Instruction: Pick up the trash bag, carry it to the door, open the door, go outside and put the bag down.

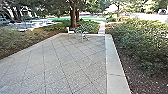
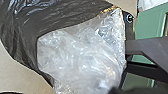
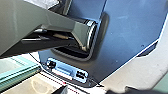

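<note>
One bag (image 2: 50, 20), left wrist view; paving (image 1: 67, 60), head view

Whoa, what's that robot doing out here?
It's out on a paved yard, with bushes alongside and a tree ahead. A black trash bag with crinkly clear plastic shows close up at its left wrist, so its left arm is probably carrying it, though I can't see the grip.
</note>
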